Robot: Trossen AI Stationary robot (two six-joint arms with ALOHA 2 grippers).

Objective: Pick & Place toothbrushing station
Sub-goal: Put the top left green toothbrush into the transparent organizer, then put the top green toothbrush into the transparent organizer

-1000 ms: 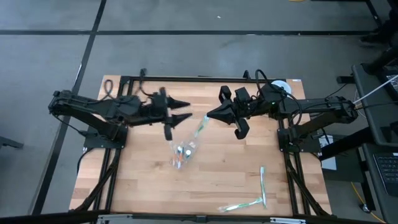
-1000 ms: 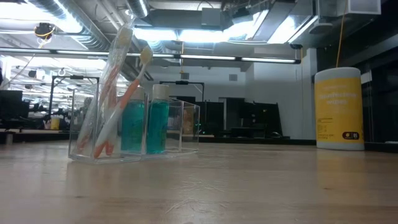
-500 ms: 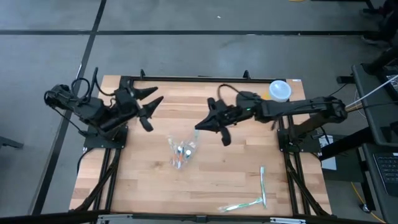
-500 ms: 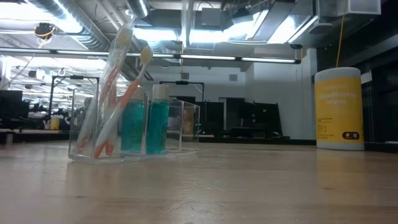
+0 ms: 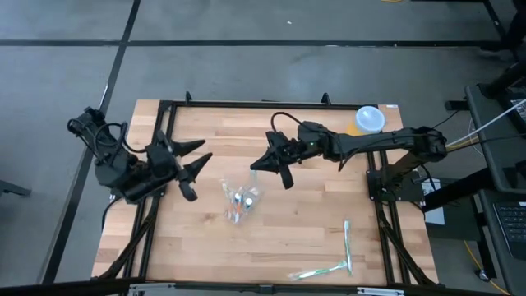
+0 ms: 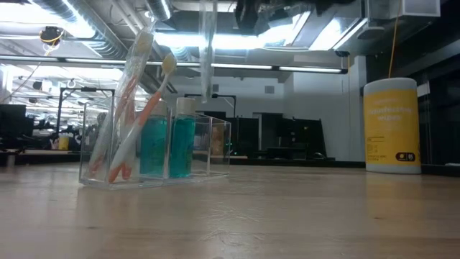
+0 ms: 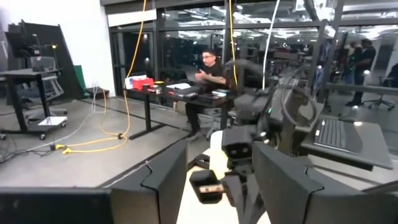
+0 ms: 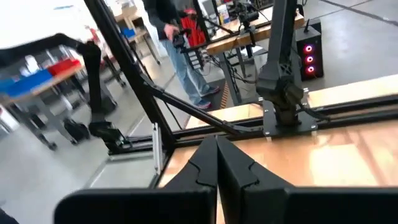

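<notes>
A clear organizer [image 5: 241, 200] stands on the table's middle; in the low view [image 6: 154, 147] it holds orange-and-white toothbrushes and two teal bottles. My right gripper [image 5: 261, 162] hovers just beyond the organizer's far right corner, shut on a clear packaged toothbrush [image 6: 207, 50] that hangs down above the organizer. My left gripper [image 5: 193, 161] is open and empty, to the left of the organizer; its spread fingers show in the left wrist view [image 7: 217, 180]. My right gripper holds the packaged toothbrush by its upper part, which lies above the low view's top edge and under the fingers in the high view. The pack hangs upright below the gripper, its lower end [image 6: 206, 97] clear of the table and the organizer.
Two more packaged toothbrushes [image 5: 348, 244] [image 5: 319, 271] lie near the table's near right corner. A yellow wipes canister [image 5: 369, 120] stands at the far right corner and also shows in the low view [image 6: 392, 126]. People sit and stand in the room beyond.
My left arm has drawn back toward the table's left edge. My right gripper has gone toward the table's left with the packaged toothbrush. That toothbrush now hangs lower in the low view.
</notes>
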